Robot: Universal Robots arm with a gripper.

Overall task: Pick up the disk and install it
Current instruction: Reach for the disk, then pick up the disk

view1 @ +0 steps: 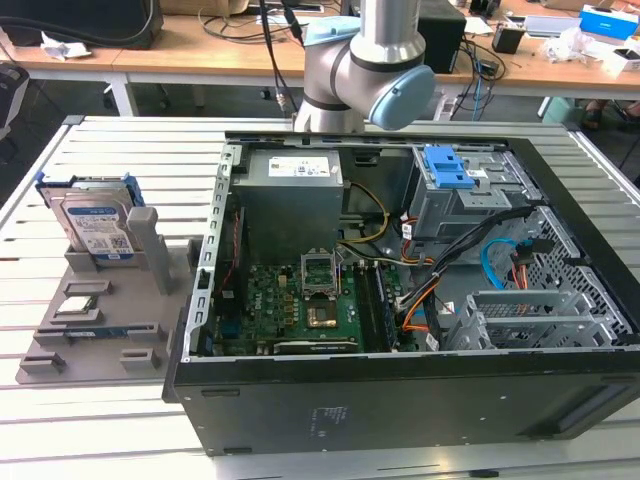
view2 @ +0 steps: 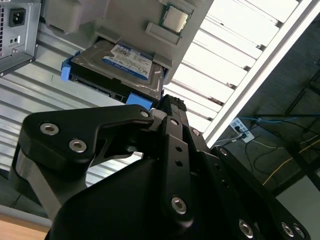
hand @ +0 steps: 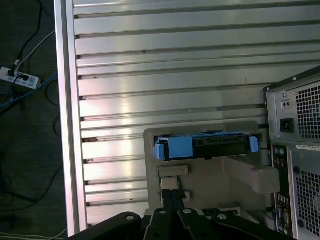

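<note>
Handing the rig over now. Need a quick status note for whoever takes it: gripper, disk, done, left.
Gripper: off the disk, carrying nothing that shows; the disk lies ahead of it in both wrist views.
Disk: on edge in the grey holder on the slatted table, at the exterior view's left of the open computer case.
Done: nothing; disk not picked up.
Left: pick-up and install.
</note>
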